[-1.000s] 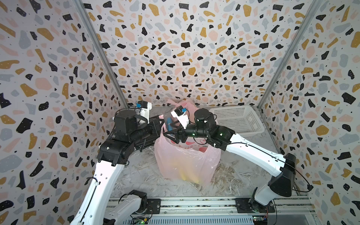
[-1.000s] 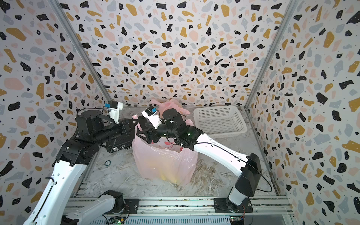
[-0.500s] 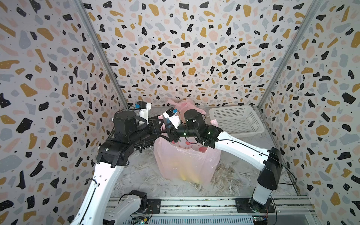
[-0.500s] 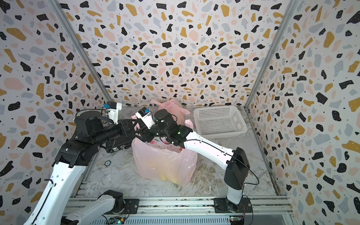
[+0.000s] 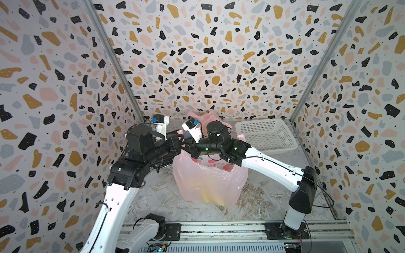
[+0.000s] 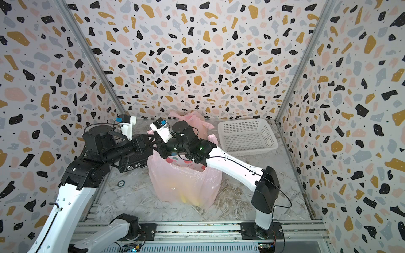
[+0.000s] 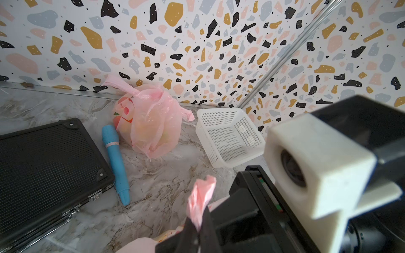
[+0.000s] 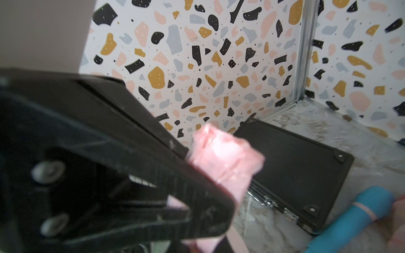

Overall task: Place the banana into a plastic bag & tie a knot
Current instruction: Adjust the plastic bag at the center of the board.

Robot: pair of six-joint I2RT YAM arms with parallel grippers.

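Banana [image 5: 205,196] sits low inside the pink bag [image 5: 210,179], centre of the surface [image 5: 157,197]. My left gripper [image 5: 179,142] and right gripper [image 5: 186,146] meet above the bag's left rim, each clenched on handle [image 7: 200,195] plastic. Recommendation: keep tension even, cross the 2 ends cleanly, avoid tearing.

Behind left claw [image 8: 210,179]: 2 silver screws [image 8: 48,170]. We see white arm links [image 5: 269,168] w/ blk joints [image 5: 129,173], green LED [image 5: 235,148].
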